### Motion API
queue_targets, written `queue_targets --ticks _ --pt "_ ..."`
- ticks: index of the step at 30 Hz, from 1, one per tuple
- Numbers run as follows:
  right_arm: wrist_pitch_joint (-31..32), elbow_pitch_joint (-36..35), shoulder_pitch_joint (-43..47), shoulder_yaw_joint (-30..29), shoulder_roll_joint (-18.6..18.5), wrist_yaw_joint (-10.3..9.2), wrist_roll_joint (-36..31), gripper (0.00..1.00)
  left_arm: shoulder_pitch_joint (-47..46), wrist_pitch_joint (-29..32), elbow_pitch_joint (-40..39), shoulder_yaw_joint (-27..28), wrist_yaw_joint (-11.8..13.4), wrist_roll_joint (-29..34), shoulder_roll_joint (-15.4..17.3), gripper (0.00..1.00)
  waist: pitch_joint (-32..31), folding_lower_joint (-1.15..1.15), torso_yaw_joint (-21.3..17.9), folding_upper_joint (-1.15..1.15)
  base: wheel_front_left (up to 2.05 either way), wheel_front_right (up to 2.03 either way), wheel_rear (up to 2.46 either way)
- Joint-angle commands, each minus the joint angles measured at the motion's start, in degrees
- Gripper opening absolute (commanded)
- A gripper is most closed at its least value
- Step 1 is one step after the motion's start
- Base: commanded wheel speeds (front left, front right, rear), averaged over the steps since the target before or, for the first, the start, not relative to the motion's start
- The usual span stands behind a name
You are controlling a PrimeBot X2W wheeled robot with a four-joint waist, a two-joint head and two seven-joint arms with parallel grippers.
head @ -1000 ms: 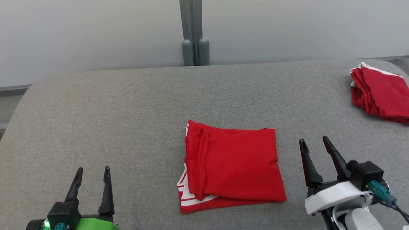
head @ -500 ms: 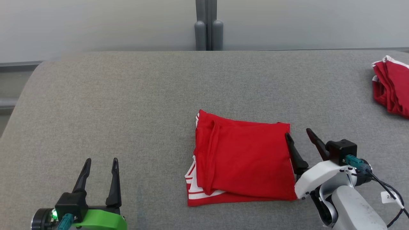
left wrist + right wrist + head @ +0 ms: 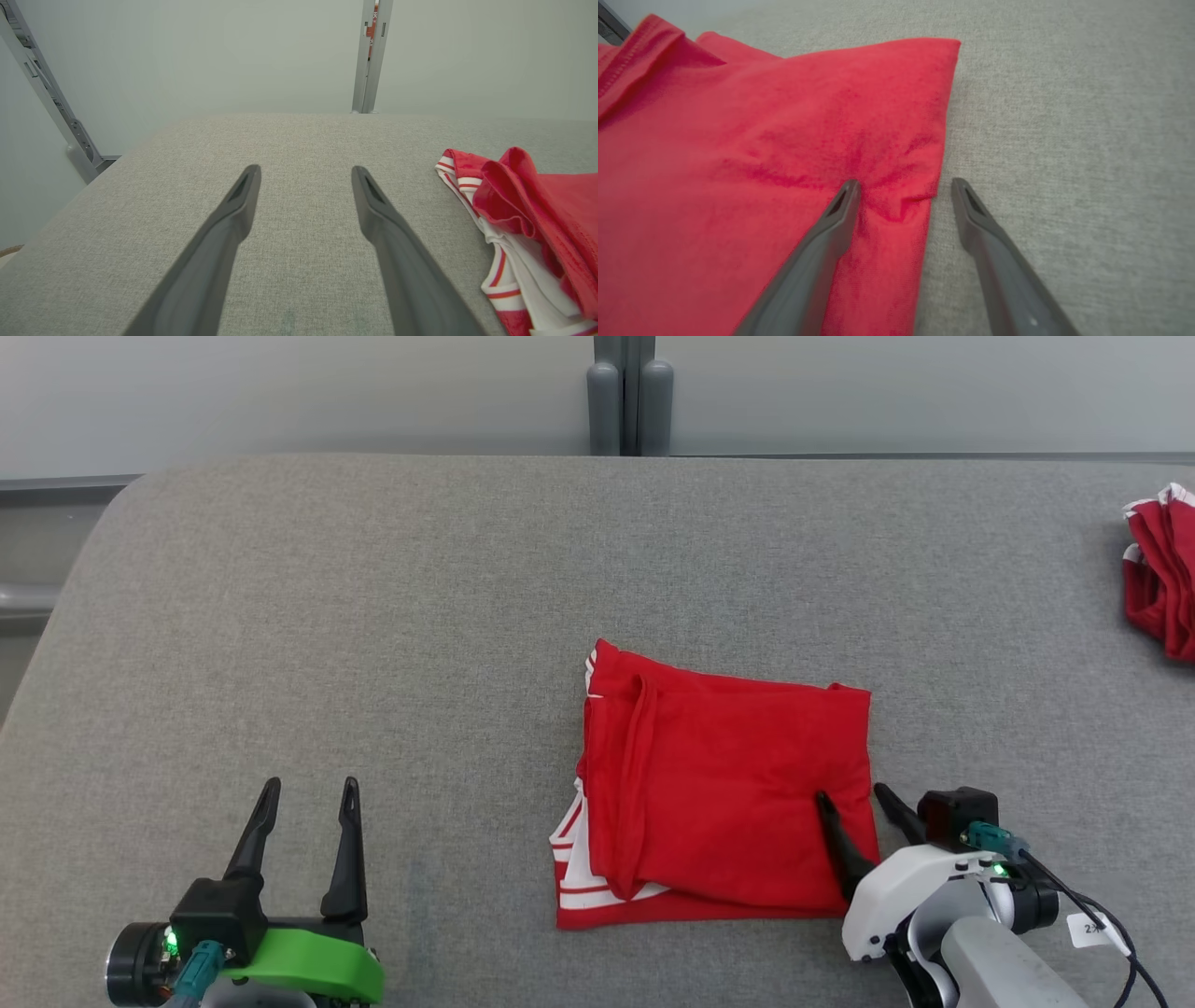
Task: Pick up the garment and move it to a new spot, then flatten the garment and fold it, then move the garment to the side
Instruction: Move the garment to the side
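We find the folded red garment (image 3: 719,793) lying flat near the middle of the grey surface (image 3: 373,616). Our right gripper (image 3: 850,792) straddles the garment's right edge, fingers apart: one presses into the cloth, the other rests on the surface just beside it. Our left gripper (image 3: 310,784) hangs at the near left, its fingers apart and holding nothing, well apart from the garment.

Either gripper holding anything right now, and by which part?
Nothing is held. The right gripper is open astride the folded red garment's right edge, one finger pressing the cloth. The left gripper is open, apart from it.
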Motion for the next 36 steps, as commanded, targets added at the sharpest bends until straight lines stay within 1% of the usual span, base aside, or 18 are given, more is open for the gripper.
queue_targets --ticks 1,2,3,4,5,6,8,12,18,24,29,34,36 --pt "0.20 1.06 -0.68 0.54 0.32 -0.04 0.36 1.00 -0.92 0.01 0.06 -0.05 0.29 0.07 0.06 1.00 0.08 0.00 0.01 0.00 0.00 0.00 0.00" --pt "0.51 1.65 -0.59 1.25 0.62 -0.04 0.70 1.00 -0.94 0.01 0.07 -0.12 0.34 -0.01 0.06 1.00 0.11 0.00 0.01 0.00 0.00 0.00 0.00" --pt "1.04 2.33 -0.61 2.05 0.90 -0.04 1.11 0.87 -0.96 0.01 0.07 -0.18 0.40 -0.05 0.06 1.00 0.16 0.00 0.02 0.00 0.00 0.00 0.00" --pt "1.33 2.72 -0.70 2.68 1.16 -0.03 1.57 0.40 -0.97 0.01 0.07 -0.27 0.46 -0.09 0.06 1.00 0.20 0.00 0.03 0.00 0.00 0.00 0.00" --pt "1.58 3.00 -0.92 3.44 1.39 -0.02 2.38 0.14 -1.02 0.01 0.08 -0.35 0.54 -0.12 0.06 1.00 0.25 0.00 0.04 0.00 0.00 0.00 0.00" --pt "1.68 3.16 -1.18 3.93 1.48 -0.02 2.88 0.00 -1.08 0.01 0.06 -0.38 0.55 -0.15 0.06 1.00 0.29 0.00 0.03 0.00 0.00 0.00 0.00" --pt "1.47 3.16 -2.10 4.83 1.28 -0.02 3.60 0.00 -1.24 0.01 -0.11 -0.43 0.67 -0.16 0.06 1.00 0.49 0.00 -0.05 0.00 0.00 0.00 0.00" --pt "0.70 2.74 -5.11 5.77 -0.62 -0.04 4.51 0.00 -1.61 0.01 -0.58 -0.77 0.81 -0.41 0.06 1.00 1.32 0.00 -0.14 0.00 0.00 0.00 0.00" --pt "1.11 1.72 -10.46 7.03 -5.41 -0.09 4.22 0.00 -2.78 0.01 -1.12 -2.01 1.31 -1.25 0.06 1.00 3.88 0.00 -0.61 0.00 0.00 0.00 0.00" --pt "3.34 -0.93 -16.53 8.46 -12.05 -0.08 3.46 0.00 -4.82 0.01 -1.88 -2.88 1.62 -1.61 0.06 1.00 8.60 0.00 -2.40 0.00 0.00 0.00 0.00" --pt "5.58 -4.47 -21.40 9.59 -18.54 -0.08 3.22 0.00 -8.08 0.02 -2.98 -3.33 1.24 -0.81 0.07 1.00 14.31 0.00 -4.94 0.00 0.00 0.00 0.00" --pt "7.39 -8.35 -25.92 9.16 -25.64 -0.08 4.22 0.00 -11.78 0.01 -3.41 -4.07 0.63 1.01 0.25 1.00 19.64 0.00 -7.66 0.00 0.00 0.00 0.00" --pt "7.83 -9.51 -27.23 8.72 -27.67 -0.08 4.59 0.00 -12.84 0.01 -3.47 -4.39 0.50 1.43 0.67 1.00 20.98 0.00 -8.61 0.00 0.00 0.00 0.00"
